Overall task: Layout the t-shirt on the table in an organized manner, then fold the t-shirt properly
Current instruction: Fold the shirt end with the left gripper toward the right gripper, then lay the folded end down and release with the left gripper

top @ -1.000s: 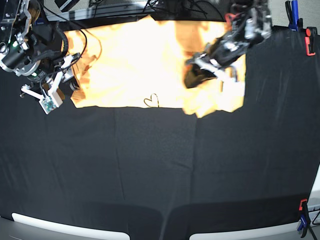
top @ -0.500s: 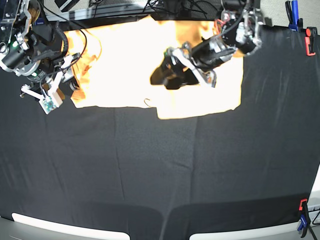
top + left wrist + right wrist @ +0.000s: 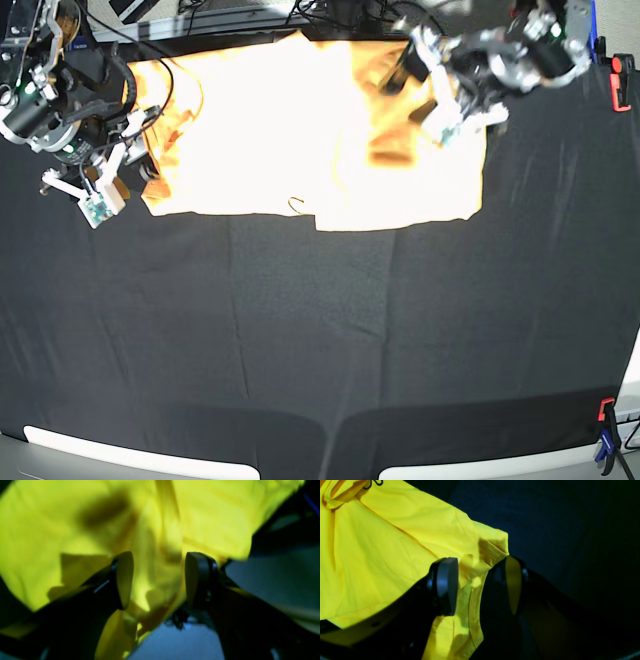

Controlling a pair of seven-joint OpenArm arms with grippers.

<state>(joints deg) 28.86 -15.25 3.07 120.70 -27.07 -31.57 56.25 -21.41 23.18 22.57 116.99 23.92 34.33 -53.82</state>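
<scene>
Right gripper: you have its jaws apart, empty, over the t-shirt's sleeve hem. T-shirt: spread along the table's far edge. Left gripper: jaws apart, empty, above the shirt's other end.

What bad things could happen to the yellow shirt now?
The right end effector is open right at the t-shirt's sleeve hem, so if it closes and pulls it might bunch the flat cloth. The left end effector is open over a wrinkled part, and dragging there could undo the fold. The shirt also lies at the far edge of the table, so a tug might slide it off.
</scene>
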